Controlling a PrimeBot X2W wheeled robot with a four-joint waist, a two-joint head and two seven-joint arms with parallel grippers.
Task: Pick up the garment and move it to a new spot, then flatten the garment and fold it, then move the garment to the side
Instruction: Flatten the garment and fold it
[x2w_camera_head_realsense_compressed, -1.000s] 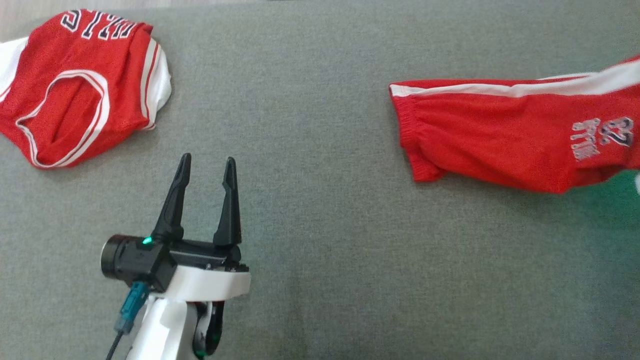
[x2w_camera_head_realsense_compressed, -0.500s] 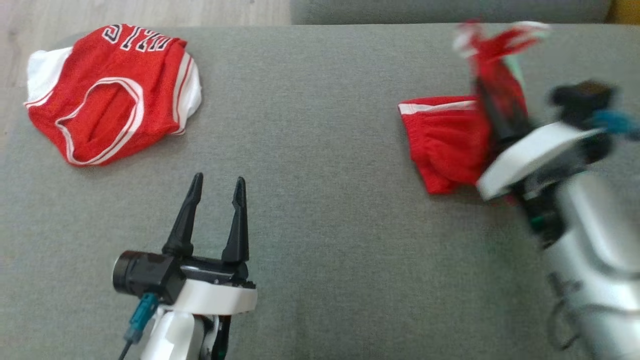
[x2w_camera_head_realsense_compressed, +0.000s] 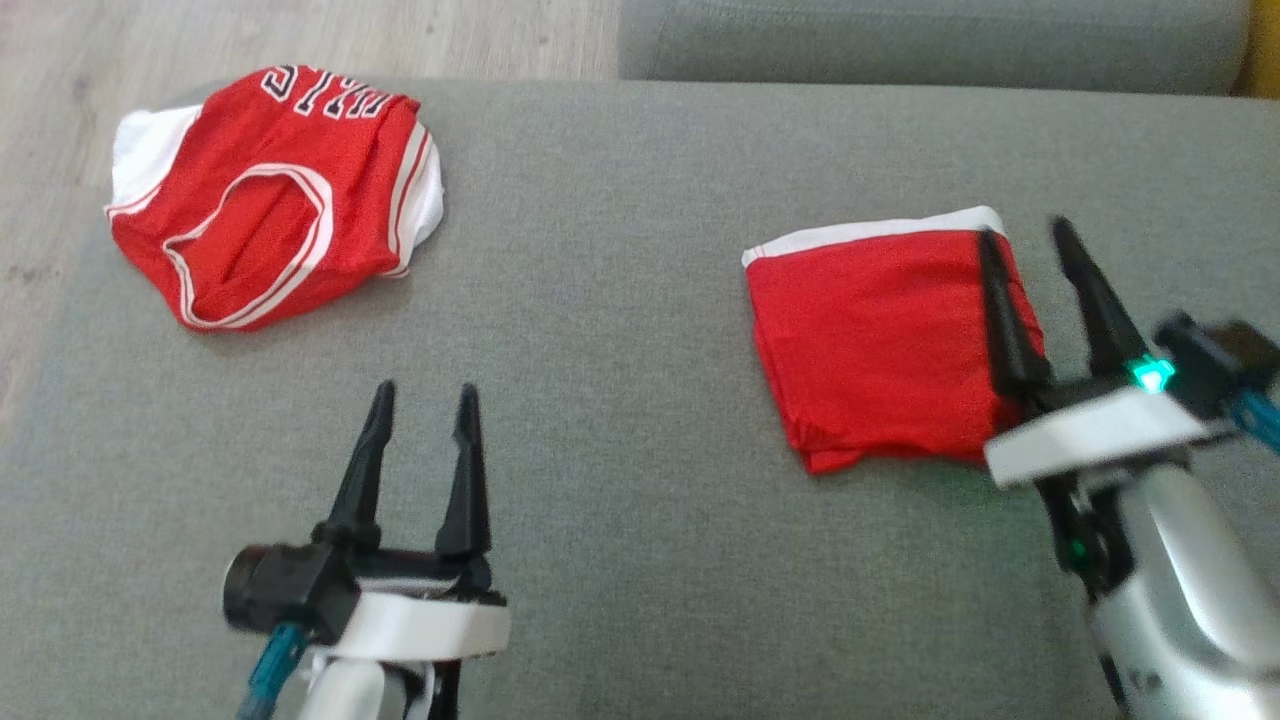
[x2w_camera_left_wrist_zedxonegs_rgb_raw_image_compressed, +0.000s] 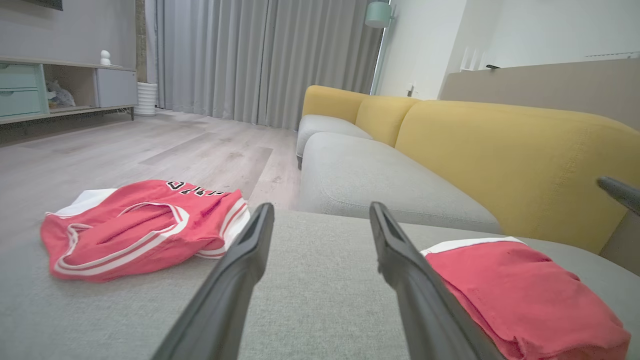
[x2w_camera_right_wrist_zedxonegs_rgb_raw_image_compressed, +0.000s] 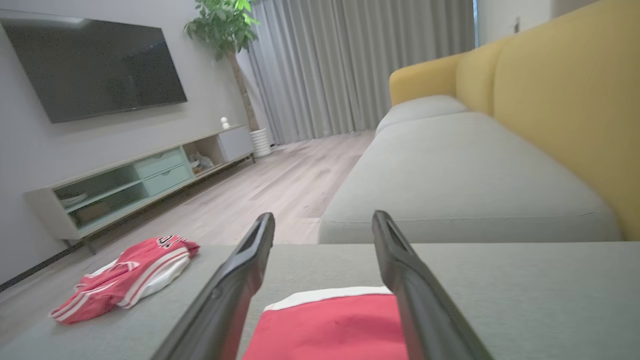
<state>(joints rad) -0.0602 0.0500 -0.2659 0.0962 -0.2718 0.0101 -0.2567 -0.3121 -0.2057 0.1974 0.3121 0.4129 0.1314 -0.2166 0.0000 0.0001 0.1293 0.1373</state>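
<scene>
The garment (x2w_camera_head_realsense_compressed: 870, 340), red shorts with a white band along the far edge, lies folded into a rough square on the grey cushion at the right. My right gripper (x2w_camera_head_realsense_compressed: 1025, 230) stands open over its right edge, with nothing between the fingers. From the right wrist, the garment (x2w_camera_right_wrist_zedxonegs_rgb_raw_image_compressed: 335, 325) lies just below and between the open right gripper (x2w_camera_right_wrist_zedxonegs_rgb_raw_image_compressed: 324, 215). My left gripper (x2w_camera_head_realsense_compressed: 426, 388) hangs open and empty at the lower left, well apart from the cloth. In the left wrist view the open left gripper (x2w_camera_left_wrist_zedxonegs_rgb_raw_image_compressed: 321, 207) has the garment (x2w_camera_left_wrist_zedxonegs_rgb_raw_image_compressed: 520, 290) to its right.
A crumpled red and white jersey (x2w_camera_head_realsense_compressed: 270, 250) lies at the cushion's far left corner, near the edge above the wooden floor (x2w_camera_head_realsense_compressed: 300, 40). Beyond the cushion's far edge sits another grey seat (x2w_camera_head_realsense_compressed: 930, 40). A yellow sofa back (x2w_camera_left_wrist_zedxonegs_rgb_raw_image_compressed: 500, 155) rises on the right.
The shorts lay stretched out to the right; my right gripper lifted their far end, carried it over leftward and let go, leaving them folded in half. The head camera has shifted too.
</scene>
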